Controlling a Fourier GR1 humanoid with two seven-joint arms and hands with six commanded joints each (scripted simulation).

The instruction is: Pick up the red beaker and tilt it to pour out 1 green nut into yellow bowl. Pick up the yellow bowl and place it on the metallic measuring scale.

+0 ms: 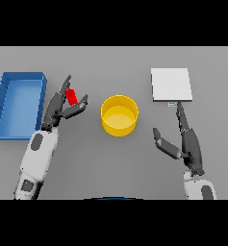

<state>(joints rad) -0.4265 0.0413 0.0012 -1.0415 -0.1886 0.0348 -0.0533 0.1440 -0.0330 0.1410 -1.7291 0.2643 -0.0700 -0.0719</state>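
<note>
Head view gives us the yellow bowl (119, 115) at mid-table as our landmark. Left of the bowl, our left hand (62, 106) has its fingers and thumb open around the red beaker (71, 97), which leans slightly. Farther left of the bowl lies a blue tray (5, 105). Right of the bowl and a little beyond it sits the metallic measuring scale (171, 85). Our right hand (183, 141), fingers spread and holding nothing, hovers right of the bowl, nearer us than the scale.

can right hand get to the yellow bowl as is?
Probably yes. The right hand is open, holds nothing, and only bare table lies between it and the yellow bowl; the scale sits further back, out of the path.
</note>
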